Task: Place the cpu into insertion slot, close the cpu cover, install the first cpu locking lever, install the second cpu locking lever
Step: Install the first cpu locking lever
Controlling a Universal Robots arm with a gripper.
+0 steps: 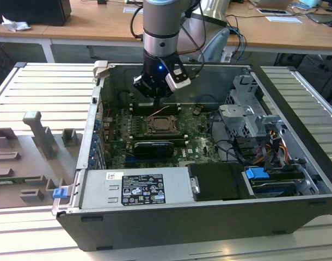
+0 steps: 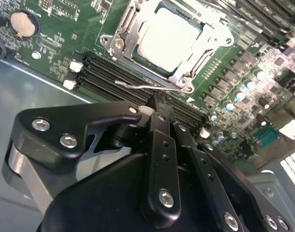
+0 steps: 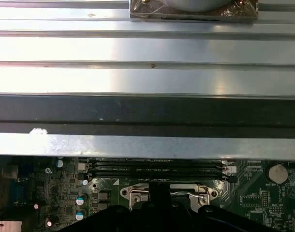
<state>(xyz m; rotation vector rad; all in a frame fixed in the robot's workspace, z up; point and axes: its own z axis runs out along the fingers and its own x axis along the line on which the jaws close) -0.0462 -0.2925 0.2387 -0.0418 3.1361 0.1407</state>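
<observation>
The pale square cpu (image 2: 169, 36) lies in the insertion slot (image 1: 165, 126) on the green board. The silver cpu cover (image 2: 129, 35) lies flat around it, framing its top. A thin wire locking lever (image 2: 133, 86) runs along the socket's edge nearest my gripper. My black gripper (image 2: 157, 104) is shut, and its tips sit right at that lever. The wire is not clamped between them. In the exterior view the gripper (image 1: 155, 95) hangs inside the open computer case, just behind the socket. The first wrist view has the gripper (image 3: 159, 191) over the socket rim.
Long black memory slots (image 2: 109, 79) lie beside the socket. A coin battery (image 2: 21, 24) sits on the board. A black expansion card (image 1: 152, 148), a power supply (image 1: 136, 187) and a drive cage (image 1: 247, 109) stand inside the case. Its steel wall (image 3: 147, 111) is close behind the gripper.
</observation>
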